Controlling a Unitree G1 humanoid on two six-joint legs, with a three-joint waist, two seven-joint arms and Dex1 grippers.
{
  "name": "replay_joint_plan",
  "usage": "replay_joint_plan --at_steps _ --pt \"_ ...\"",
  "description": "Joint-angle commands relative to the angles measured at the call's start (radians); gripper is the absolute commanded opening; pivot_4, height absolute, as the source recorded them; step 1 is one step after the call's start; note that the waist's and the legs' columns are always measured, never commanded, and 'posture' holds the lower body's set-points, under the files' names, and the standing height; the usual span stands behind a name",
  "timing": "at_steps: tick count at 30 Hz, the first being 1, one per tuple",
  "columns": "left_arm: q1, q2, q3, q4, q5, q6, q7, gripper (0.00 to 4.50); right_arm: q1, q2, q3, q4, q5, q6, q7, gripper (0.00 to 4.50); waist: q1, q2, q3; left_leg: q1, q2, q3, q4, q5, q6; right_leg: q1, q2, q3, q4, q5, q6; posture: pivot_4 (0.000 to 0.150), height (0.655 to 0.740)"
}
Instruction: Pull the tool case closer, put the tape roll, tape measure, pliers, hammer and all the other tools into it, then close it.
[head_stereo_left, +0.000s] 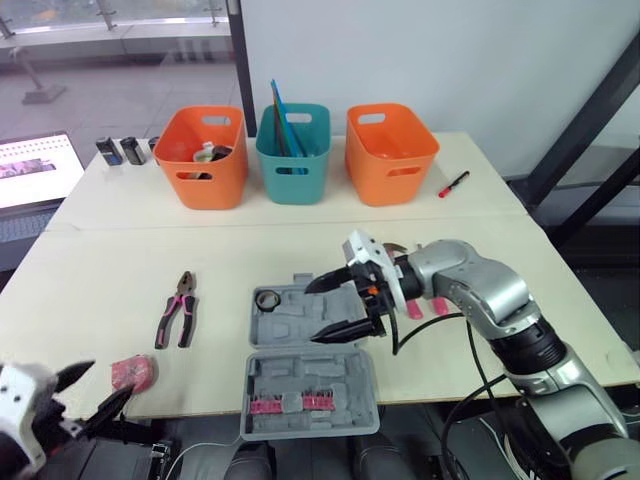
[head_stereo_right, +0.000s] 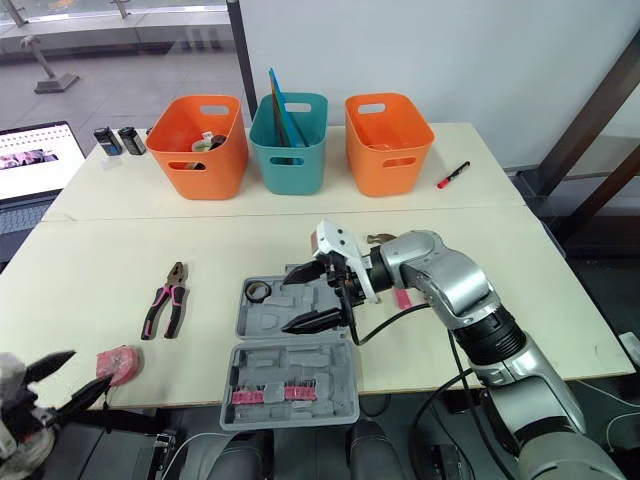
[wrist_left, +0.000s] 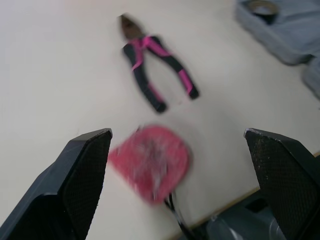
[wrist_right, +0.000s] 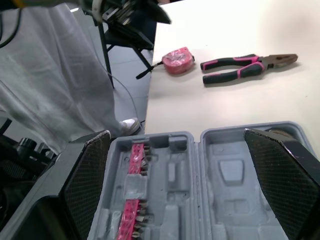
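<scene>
Left eye view: on the table (head_stereo_left: 120, 270), the open tool case (head_stereo_left: 300, 385) lies at the near edge. The right gripper (head_stereo_left: 312, 314) hovers above it, spread wide, empty. The left gripper (head_stereo_left: 103, 383), likewise wide and empty, is near the pliers (head_stereo_left: 176, 309) and tape measure (head_stereo_left: 133, 372). The tape roll (head_stereo_left: 267, 299) sits inside the case.

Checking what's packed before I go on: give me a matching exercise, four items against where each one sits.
Items:
1. tape roll
2. pliers
3. tape measure
4. red marker

Places:
A. by the left gripper, at the front edge of the table
B. inside the open case
C. beside the right orange bin
D. flat on the table, left of the case

Pairs: 1-B, 2-D, 3-A, 4-C.
</scene>
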Motion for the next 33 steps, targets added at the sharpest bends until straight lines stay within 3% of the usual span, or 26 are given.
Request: replay_joint_plan --at_steps 1,9,13,22,26,33 --pt "-0.080 0.093 -0.049 0.116 0.050 -0.070 -0.139 4.44 -0.014 0.009 -0.031 -0.033 0.011 -0.010 -0.011 4.50 -0.002 0.000 0.000 -0.001 0.000 0.000 0.000 0.000 0.000 0.000 0.000 0.000 0.000 0.000 0.000 0.150 0.7364" --pt "-0.264 0.262 -0.205 0.441 0.208 -0.355 -0.393 4.44 0.004 -0.003 -0.058 -0.063 0.013 -0.005 -0.048 4.50 0.000 0.000 0.000 -0.001 0.002 0.000 -0.003 0.000 0.000 -0.003 0.002 -0.001 0.002 0.000 0.002 0.150 0.7364" --pt "-0.392 0.296 -0.274 0.658 0.289 -0.500 -0.415 4.44 0.024 -0.003 -0.063 -0.082 0.009 -0.001 -0.074 4.50 0.001 0.000 0.000 -0.001 0.002 0.000 -0.002 0.000 0.001 -0.003 0.002 -0.001 0.003 0.000 0.001 0.150 0.7364" --pt "-0.685 0.275 -0.439 0.991 0.416 -0.615 -0.393 4.44 0.024 -0.005 -0.067 -0.090 0.001 -0.005 -0.109 4.50 0.003 0.000 0.000 -0.001 0.002 0.000 0.000 0.001 0.001 -0.002 0.003 -0.001 0.005 0.002 0.005 0.150 0.7364" --pt "-0.720 0.269 -0.464 1.051 0.414 -0.622 -0.431 4.44 0.024 -0.012 -0.068 -0.090 0.000 -0.005 -0.113 4.50 0.000 0.000 0.000 0.001 0.002 0.000 -0.001 0.001 0.001 -0.002 0.003 -0.001 0.009 0.001 0.007 0.150 0.7364" --pt "-0.700 0.251 -0.421 0.972 0.314 -0.571 -0.492 4.44 0.035 -0.029 -0.060 -0.090 -0.015 -0.004 -0.121 4.50 0.001 0.000 0.000 0.005 0.003 -0.001 0.000 0.001 0.002 -0.002 0.004 -0.001 0.018 -0.002 0.004 0.150 0.7364"
